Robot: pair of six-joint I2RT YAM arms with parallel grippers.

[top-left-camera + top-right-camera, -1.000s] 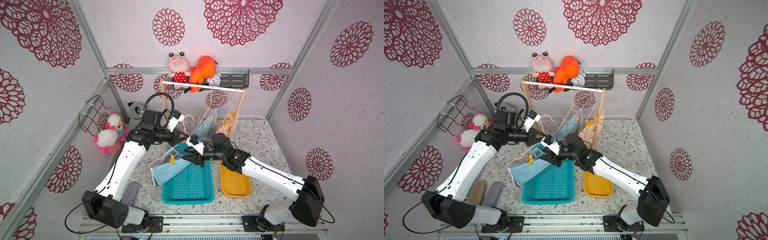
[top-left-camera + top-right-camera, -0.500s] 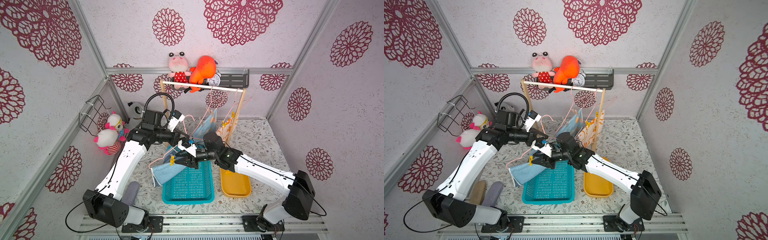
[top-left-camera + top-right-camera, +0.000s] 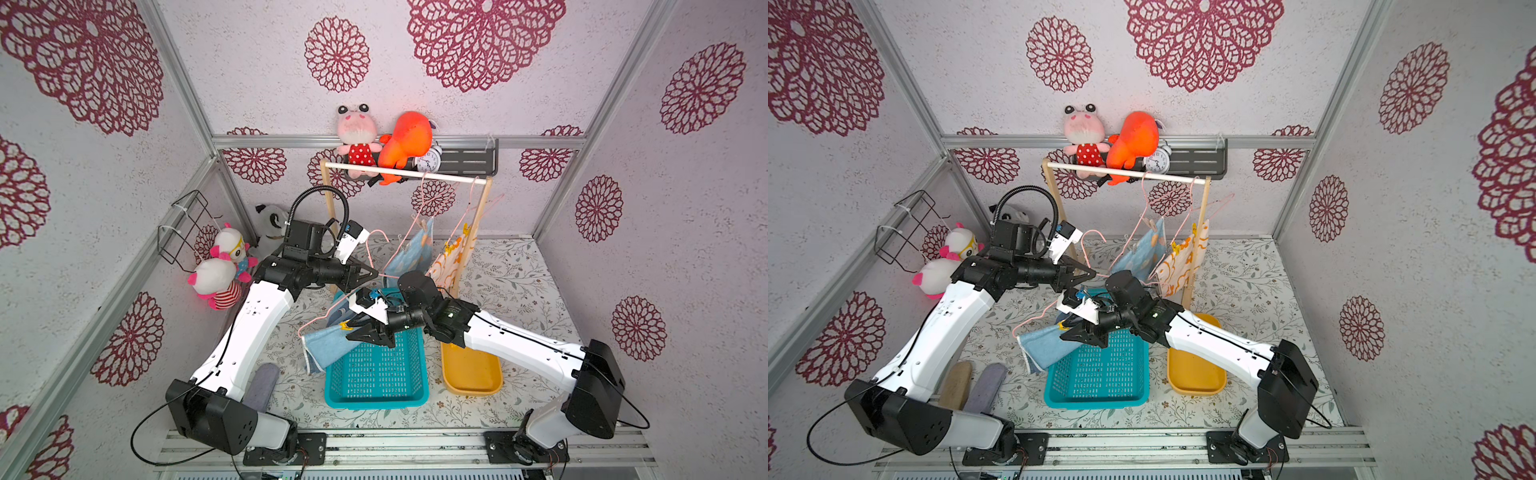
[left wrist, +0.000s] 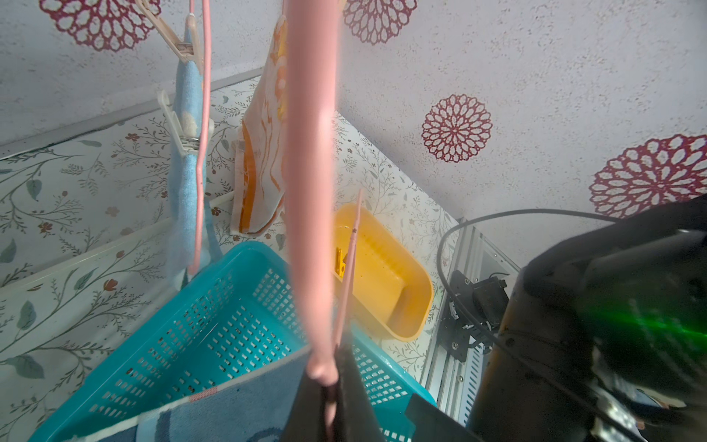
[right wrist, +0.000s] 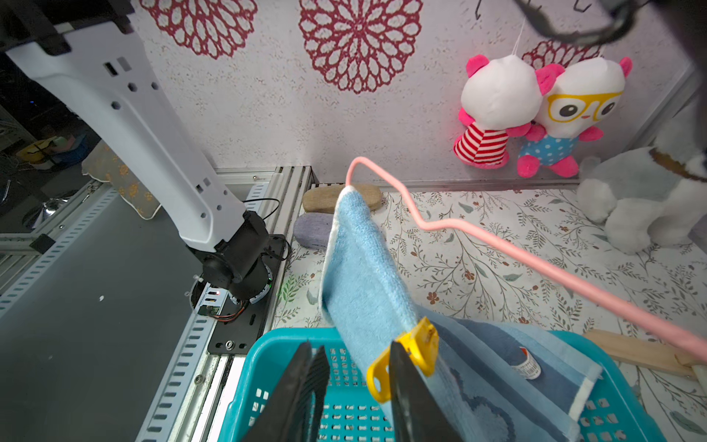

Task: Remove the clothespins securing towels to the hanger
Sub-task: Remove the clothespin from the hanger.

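Observation:
My left gripper (image 3: 373,274) is shut on the pink wire hanger (image 3: 328,312) and holds it over the teal basket. A light blue towel (image 3: 326,349) hangs from that hanger, pinned by a yellow clothespin (image 5: 407,354). My right gripper (image 5: 355,382) is open at this clothespin. The clip's tail sits between the fingers, against one finger (image 5: 401,382) and apart from the other. On the rack hang another blue towel (image 3: 411,257) with beige clothespins (image 4: 178,42) and a white-orange towel (image 3: 451,259) with a yellow clothespin (image 3: 1177,248).
A teal basket (image 3: 374,403) lies below the grippers, with a yellow tray (image 3: 469,388) beside it holding a yellow clothespin (image 4: 338,260). The wooden rack (image 3: 403,172) stands behind. Plush toys (image 3: 220,274) hang on the left wall. Two flat pads (image 3: 976,386) lie by the left arm's base.
My right gripper has moved left to the yellow clothespin on the held towel, and its jaws have narrowed. The left arm and the hanger have stayed put.

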